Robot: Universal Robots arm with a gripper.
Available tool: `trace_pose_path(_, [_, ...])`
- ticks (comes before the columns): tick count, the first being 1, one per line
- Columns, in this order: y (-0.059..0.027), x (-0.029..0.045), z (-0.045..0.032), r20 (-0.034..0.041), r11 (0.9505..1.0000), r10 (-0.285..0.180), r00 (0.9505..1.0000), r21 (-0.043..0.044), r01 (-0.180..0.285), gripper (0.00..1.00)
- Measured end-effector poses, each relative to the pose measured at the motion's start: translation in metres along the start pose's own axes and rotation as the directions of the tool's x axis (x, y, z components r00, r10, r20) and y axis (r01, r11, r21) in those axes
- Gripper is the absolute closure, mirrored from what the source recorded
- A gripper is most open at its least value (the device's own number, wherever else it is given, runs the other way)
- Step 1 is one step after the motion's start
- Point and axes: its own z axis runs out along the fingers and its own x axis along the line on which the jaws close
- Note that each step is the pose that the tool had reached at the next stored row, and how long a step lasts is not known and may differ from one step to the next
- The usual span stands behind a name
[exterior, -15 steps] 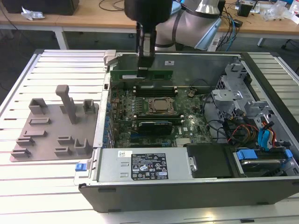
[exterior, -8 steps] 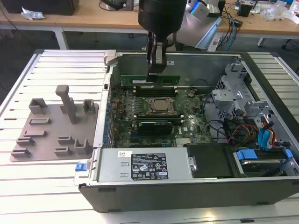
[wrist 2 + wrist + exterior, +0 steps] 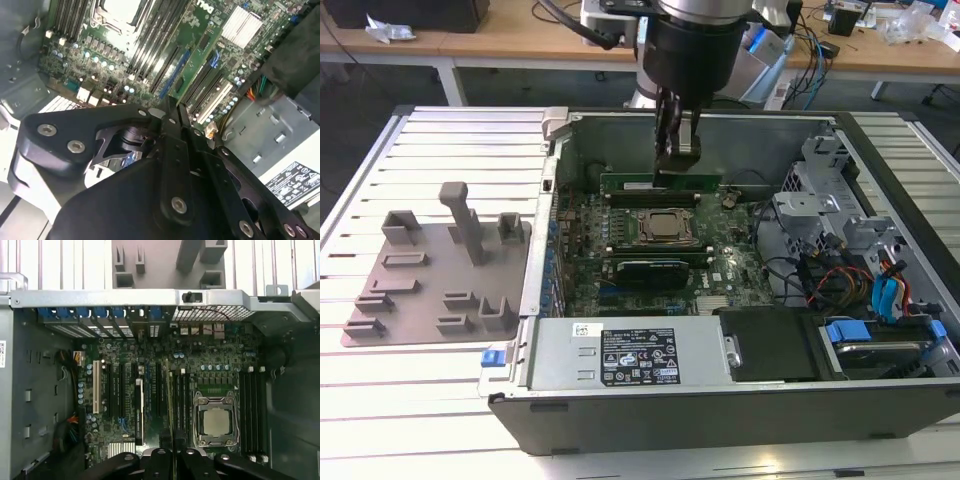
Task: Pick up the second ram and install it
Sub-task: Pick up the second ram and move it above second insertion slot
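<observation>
gripper (image 3: 677, 157) narrow, pinching the top edge of the second ram (image 3: 660, 183) | ram upright above the memory slots beside the CPU socket (image 3: 666, 228) | step: likely insertion; not yet seated | needs: stick square to slot; straight, even downward press

Second ram (image 3: 632, 183) — middle hidden by the hand (image 3: 677, 163).

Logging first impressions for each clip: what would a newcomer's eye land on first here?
The black robot hand hangs inside the open computer case, its tip right at a green ram stick held in the air above the board. Next, the grey fixture tray on the slatted table at the exterior view's left.
</observation>
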Motion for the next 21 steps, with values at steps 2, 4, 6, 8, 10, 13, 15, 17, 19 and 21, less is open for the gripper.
trace_pose_path(2, [-0.0051, -0.0008, 0.0046, 0.0, 1.0, 0.0, 1.0, -0.0017, 0.0, 0.87])
trace_pose_path(4, [-0.0093, -0.0015, 0.0088, 0.0, 1.0, 0.0, 1.0, -0.0028, 0.0, 0.87])
trace_pose_path(6, [-0.0147, -0.0028, 0.0145, 0.0001, 1.0, 0.0, 1.0, -0.004, 0.0, 0.87])
trace_pose_path(8, [-0.0165, -0.0033, 0.0165, 0.0, 1.0, 0.0, 1.0, -0.0044, 0.0, 0.87])
trace_pose_path(10, [-0.0192, -0.0045, 0.0192, 0.0, 1.0, 0.0, 1.0, -0.0048, 0.0, 0.87])
trace_pose_path(13, [-0.0244, -0.0092, 0.0255, 0.0, 1.0, 0.0, 1.0, -0.0059, 0.0, 0.87])
trace_pose_path(15, [-0.0246, -0.0153, 0.0293, 0.0, 1.0, 0.0, 1.0, -0.0059, 0.0, 0.87])
trace_pose_path(17, [-0.0246, -0.0231, 0.0316, 0.0001, 1.0, 0.0, 1.0, -0.0058, 0.0, 0.87])
trace_pose_path(19, [-0.0246, -0.0314, 0.0341, 0.0001, 1.0, 0.0, 1.0, -0.0059, 0.0, 0.87])
trace_pose_path(21, [-0.0247, -0.0368, 0.0383, 0.0001, 1.0, 0.0, 1.0, -0.0059, 0.0, 0.87])
